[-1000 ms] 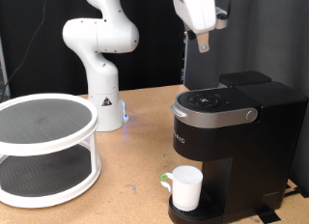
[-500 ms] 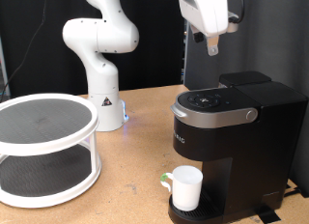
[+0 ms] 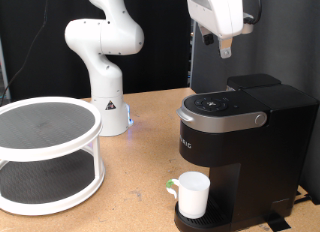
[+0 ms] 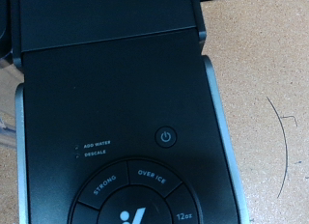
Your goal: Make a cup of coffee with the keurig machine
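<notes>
- Where the robot works, a flat brown table [image 3: 140, 162] stands in front of a dark back wall.
- On the exterior view's left sits a round white rack [image 3: 45, 152] with two shelves.
- The keurig machine [image 3: 240, 152] is black, tall and shut, on the exterior view's right.
- The gripper [image 3: 225, 47] hangs high above the machine, touching nothing; I cannot tell if its fingers are spread or together.
- The cup [image 3: 192, 194] stands on the machine's drip tray.
- Only the wrist view shows the power button [image 4: 167, 137] and button words.

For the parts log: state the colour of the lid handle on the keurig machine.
Silver-grey lid handle, curving across the black keurig machine; clearest in the exterior view.
</notes>
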Controlling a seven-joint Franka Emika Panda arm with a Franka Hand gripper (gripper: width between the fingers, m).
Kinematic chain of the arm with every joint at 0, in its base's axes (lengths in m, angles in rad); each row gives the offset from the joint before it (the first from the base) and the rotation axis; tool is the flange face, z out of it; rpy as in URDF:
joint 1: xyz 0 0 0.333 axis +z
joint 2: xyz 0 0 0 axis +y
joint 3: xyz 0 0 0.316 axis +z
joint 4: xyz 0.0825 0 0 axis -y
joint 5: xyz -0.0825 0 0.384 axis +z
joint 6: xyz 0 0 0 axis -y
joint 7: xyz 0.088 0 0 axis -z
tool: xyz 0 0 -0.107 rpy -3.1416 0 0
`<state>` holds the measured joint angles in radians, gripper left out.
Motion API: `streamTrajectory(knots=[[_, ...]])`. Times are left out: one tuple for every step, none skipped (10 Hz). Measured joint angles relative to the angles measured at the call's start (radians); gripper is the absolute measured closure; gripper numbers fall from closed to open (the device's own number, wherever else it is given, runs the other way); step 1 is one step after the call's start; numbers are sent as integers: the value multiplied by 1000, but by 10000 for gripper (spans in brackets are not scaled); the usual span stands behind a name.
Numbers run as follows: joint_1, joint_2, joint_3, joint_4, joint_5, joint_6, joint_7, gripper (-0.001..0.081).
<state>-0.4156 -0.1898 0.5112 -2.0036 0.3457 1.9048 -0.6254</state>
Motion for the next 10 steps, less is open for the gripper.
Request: streamTrajectory(knots=[[0,6,0,8,0,-4,0,1],[0,10,0,12,0,-5,1,1],[0,10,0,12,0,-4,9,1],[0,12,2,12,-5,-4,23,1],[0,16,6,11,-16,-4,35,1],[0,23,11,9,-30,-2,44,1],[0,33,16,6,-41,3,52,1],[0,43,21,1,-48,13,61,1],[0,51,26,-4,-58,27,65,1],[0,59,30,-9,-65,37,66,1]])
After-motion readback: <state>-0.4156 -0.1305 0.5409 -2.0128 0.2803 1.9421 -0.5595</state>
